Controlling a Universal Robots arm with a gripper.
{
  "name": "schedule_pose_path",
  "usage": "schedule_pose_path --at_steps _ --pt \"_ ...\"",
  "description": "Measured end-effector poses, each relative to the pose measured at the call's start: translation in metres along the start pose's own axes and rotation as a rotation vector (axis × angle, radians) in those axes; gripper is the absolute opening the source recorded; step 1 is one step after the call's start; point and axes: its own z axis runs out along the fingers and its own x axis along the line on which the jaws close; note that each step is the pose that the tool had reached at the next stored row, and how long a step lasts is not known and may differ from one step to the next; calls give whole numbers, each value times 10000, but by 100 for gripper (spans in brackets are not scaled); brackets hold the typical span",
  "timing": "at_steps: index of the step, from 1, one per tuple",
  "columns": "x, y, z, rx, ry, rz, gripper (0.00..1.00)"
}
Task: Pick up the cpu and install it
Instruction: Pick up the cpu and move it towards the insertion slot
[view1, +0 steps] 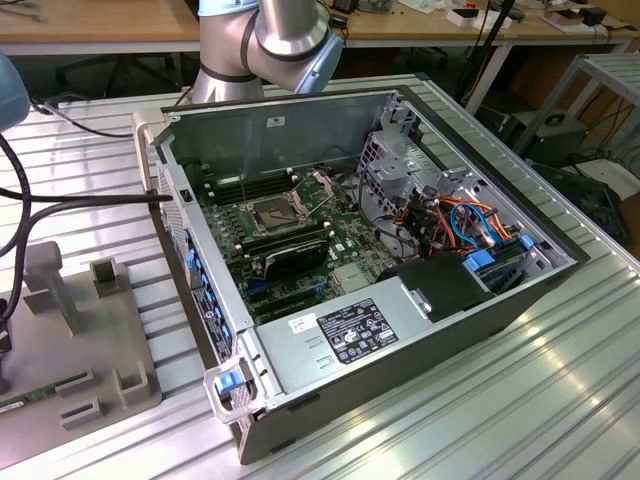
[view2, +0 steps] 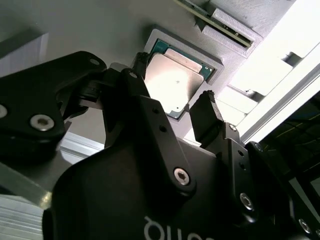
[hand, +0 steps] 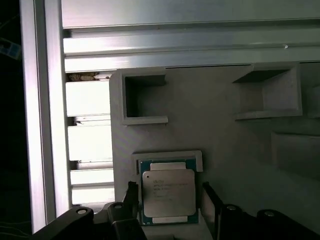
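The cpu is a flat square chip with a dull silver top and a green rim. It lies in a shallow recess of a grey holder plate. My gripper is open, and its black fingers stand one on each side of the chip, close to its edges. In the exterior view the dark square socket sits on the motherboard inside the open computer case, with its metal bracket lifted.
The grey holder plate with raised blocks lies on the slatted aluminium table at the exterior view's left of the case. Black cables run across there. A power supply, long black memory sticks and coloured wiring crowd the case.
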Motion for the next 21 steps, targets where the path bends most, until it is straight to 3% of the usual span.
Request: schedule_pose_path --at_steps 21 --pt "-24 58 46 34 7 0 62"
